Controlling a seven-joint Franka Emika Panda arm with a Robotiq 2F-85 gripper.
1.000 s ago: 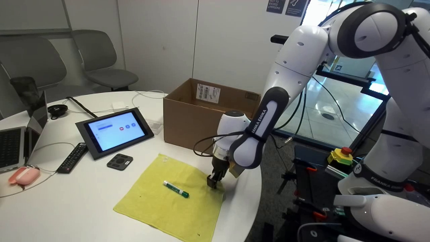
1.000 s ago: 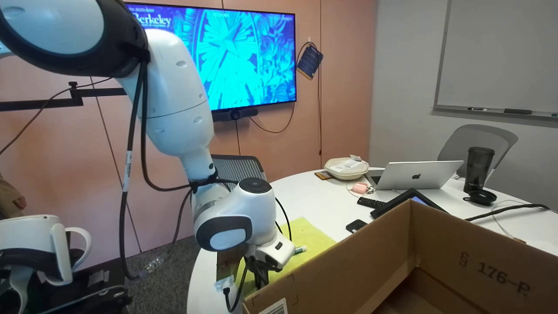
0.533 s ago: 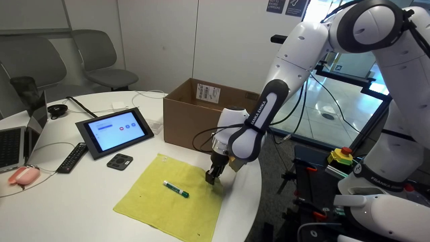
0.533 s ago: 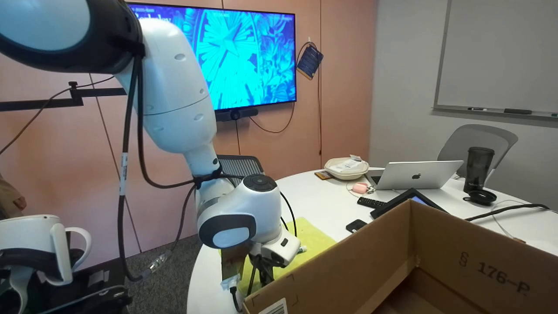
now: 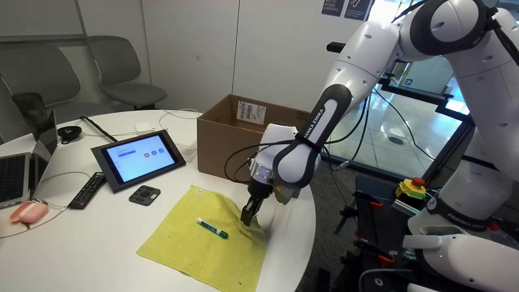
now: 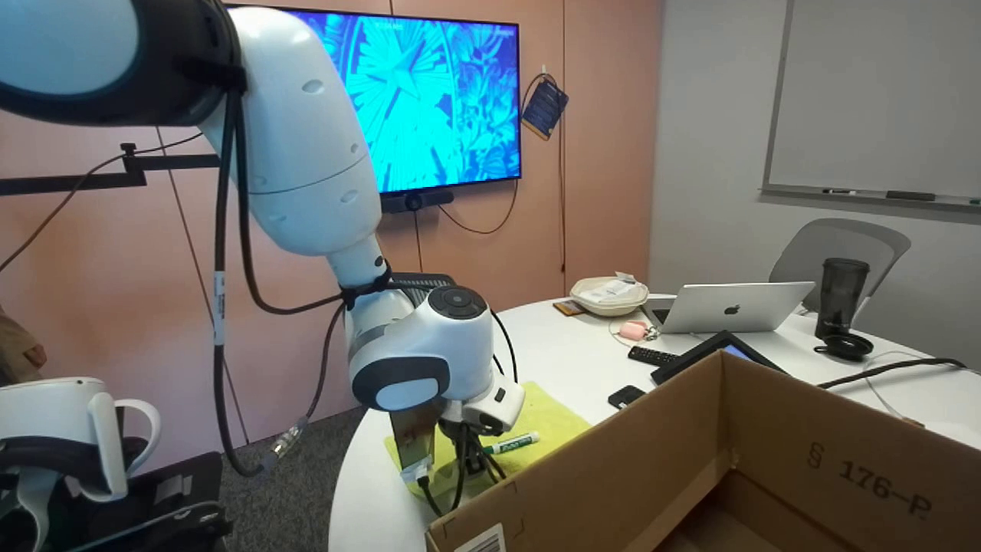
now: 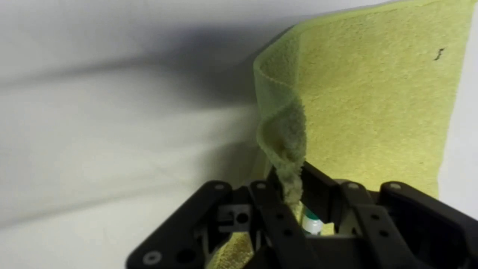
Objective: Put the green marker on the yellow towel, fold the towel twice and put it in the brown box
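The yellow towel (image 5: pixel 190 251) lies on the round white table, with its edge nearest the robot lifted and bunched. The green marker (image 5: pixel 213 228), with a white end, lies on the towel, left of my gripper (image 5: pixel 246 221). In the wrist view, my gripper (image 7: pixel 289 179) is shut on the pinched edge of the towel (image 7: pixel 377 93). Part of the marker (image 7: pixel 312 224) shows between the fingers, beyond them. In an exterior view, the marker (image 6: pixel 515 442) lies just beside the gripper. The open brown box (image 5: pixel 231 150) stands behind the gripper; it also shows large in an exterior view (image 6: pixel 628 468).
A tablet on a stand (image 5: pixel 140 158), a small black remote (image 5: pixel 144 195), a long remote (image 5: pixel 87 190), a pink earbud case (image 5: pixel 30 212) and a laptop (image 5: pixel 16 178) stand on the table. Cables hang from the arm near the box. The table edge (image 5: pixel 312 227) is right of the gripper.
My gripper has moved slightly left and up in the exterior view, drawing the held towel edge along. The towel is now more raised and wrinkled there. The marker has not moved.
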